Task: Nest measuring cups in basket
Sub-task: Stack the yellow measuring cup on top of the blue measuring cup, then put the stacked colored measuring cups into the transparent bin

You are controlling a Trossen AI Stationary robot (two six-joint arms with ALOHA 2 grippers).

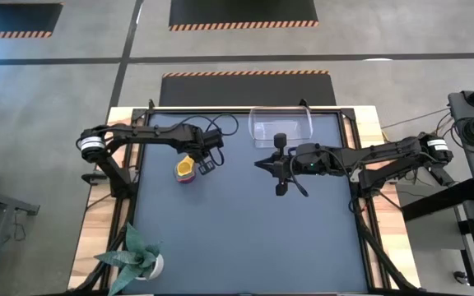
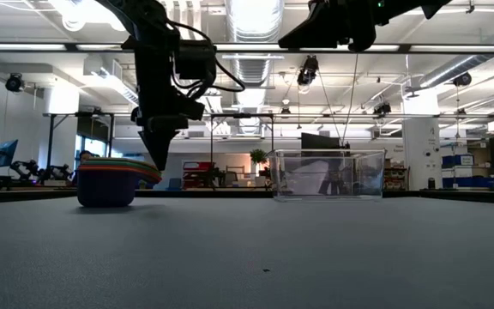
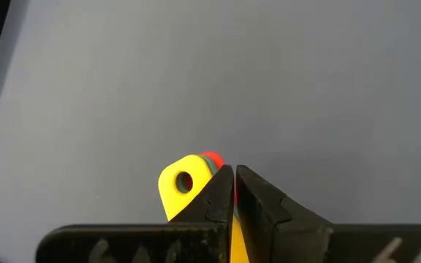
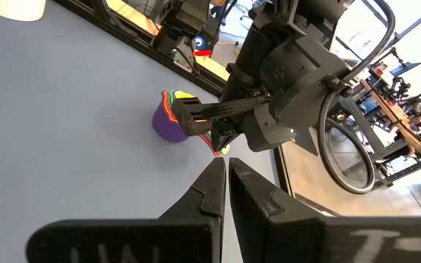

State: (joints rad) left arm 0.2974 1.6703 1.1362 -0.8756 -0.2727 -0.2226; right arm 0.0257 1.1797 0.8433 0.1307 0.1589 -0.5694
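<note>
Grey-blue mat covers the whole table (image 1: pixel 245 230), with wooden edges showing on both sides and a big open workshop behind it, lots of ceiling lights and ducting.

Starting on the left: a small potted plant (image 1: pixel 138 256) sits at the near left corner. Further up, the left arm reaches in from the left edge, and the left gripper (image 1: pixel 207 167) is down right beside the measuring cups (image 1: pixel 186 168). The cups are already nested into one stack, standing upright on the mat, purple one on the outside at the bottom, yellow on top, red and green rims peeking between. The handles fan out together toward the gripper, so the long axis of the stack runs diagonally across the table, toward the back and somewhat right. In the left wrist view the yellow handle with its hanging hole (image 3: pixel 183 184) sits just beside the fingertips, and yellow shows in the narrow slit between the two closed-up fingers, so the jaws look clenched on the handles.

Middle back: the basket (image 1: pixel 281 127), clear plastic, stands at the far edge of the mat, well apart from the cups.

On the right, the right arm comes in from the right edge and the right gripper (image 1: pixel 259 165) hangs in the air over mid-table, jaws pinched together, gripping nothing.

No readable writing on anything.
</note>
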